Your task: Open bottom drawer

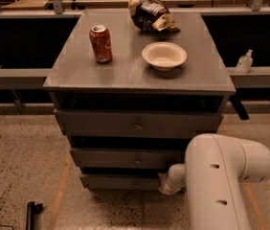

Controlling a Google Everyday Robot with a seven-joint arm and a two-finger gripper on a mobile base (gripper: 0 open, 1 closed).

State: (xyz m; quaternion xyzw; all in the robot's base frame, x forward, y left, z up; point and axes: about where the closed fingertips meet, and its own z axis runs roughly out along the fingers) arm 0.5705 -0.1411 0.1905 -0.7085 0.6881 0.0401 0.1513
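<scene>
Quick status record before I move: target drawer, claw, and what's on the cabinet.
target: bottom drawer, lowest of three, looks shut
claw: claw low at that drawer front's right end
contact: cannot tell
arm: white arm in front, right of the cabinet
cabinet top: soda can upright at left; bowl right of it; crumpled bag at the back

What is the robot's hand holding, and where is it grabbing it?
It cannot be told. The gripper sits by the right end of the bottom drawer, partly hidden behind the white arm.
</scene>
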